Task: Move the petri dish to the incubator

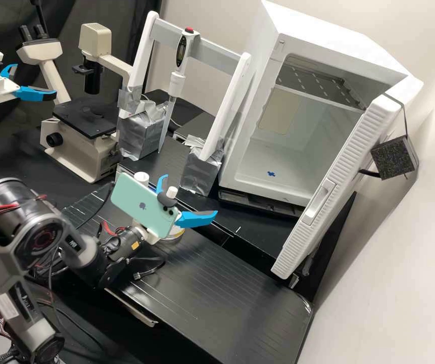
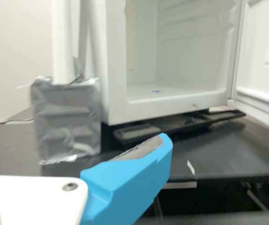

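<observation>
In the high view, my gripper [image 1: 189,196] is over the bench in front of the incubator, its two blue fingers spread apart with nothing seen between them. The petri dish [image 1: 177,234], clear with a pale yellowish rim, shows low beside the gripper's base, largely hidden by the phone and the gripper. The white incubator [image 1: 250,172] stands at the back right with its door swung out. In the wrist view, one blue finger of the gripper [image 2: 130,180] shows before the open incubator [image 2: 172,105]; a small blue mark lies on its floor.
The incubator door [image 1: 338,182] juts toward the bench's right side. Foil-wrapped feet [image 1: 200,172] of a white frame with a hanging pipette stand left of the incubator. A microscope [image 1: 83,121] is farther left. A phone [image 1: 144,206] is mounted on my wrist. The black bench [image 1: 217,288] extends in front.
</observation>
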